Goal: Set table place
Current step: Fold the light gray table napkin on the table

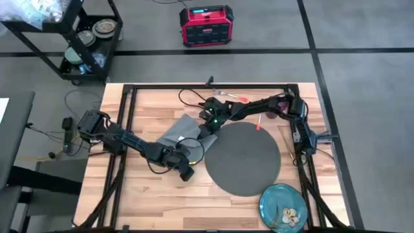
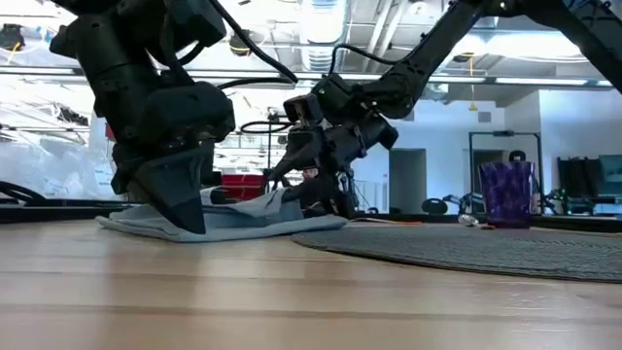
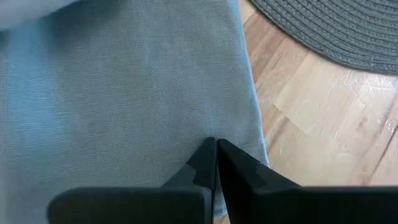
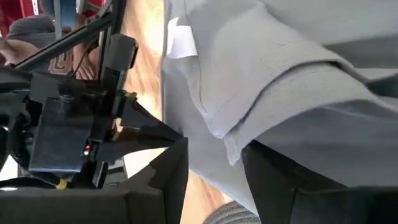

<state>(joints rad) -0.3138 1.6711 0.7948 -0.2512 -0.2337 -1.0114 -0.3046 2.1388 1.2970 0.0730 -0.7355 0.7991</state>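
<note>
The grey napkin [image 1: 178, 133] lies on the table [image 1: 149, 200] just left of the round dark mat [image 1: 242, 158], with one side raised. My left gripper [image 3: 215, 146] is shut, tips down on the napkin's near part. At the napkin's far side by the mat, my right gripper [image 4: 217, 180] is open, with folded cloth [image 4: 280, 74] at and between its fingertips. The patterned plate [image 1: 283, 207] sits at the near right corner. In the low view the purple cup [image 2: 505, 192] stands beyond the mat. Two orange-handled utensils [image 1: 236, 97] lie at the far edge. My left gripper sets its shut fingertips on the napkin's flat top [image 3: 205, 124], close to the edge that faces the mat. The fingers come from above, slanting down, and the cloth lies flat on the wood beneath them. My right gripper has the napkin's folded edge [image 4: 230, 143] between its open fingers. The cloth lies beyond the fingers [image 4: 280, 186], in several layers. That side of the napkin is raised off the table; the rest lies on it.
A black cart [image 1: 77, 39] with dishes stands beyond the table's far left corner, and a red box [image 1: 206, 24] sits on the floor behind. Cables run across the far part of the table. Bare wood shows near the front edge.
</note>
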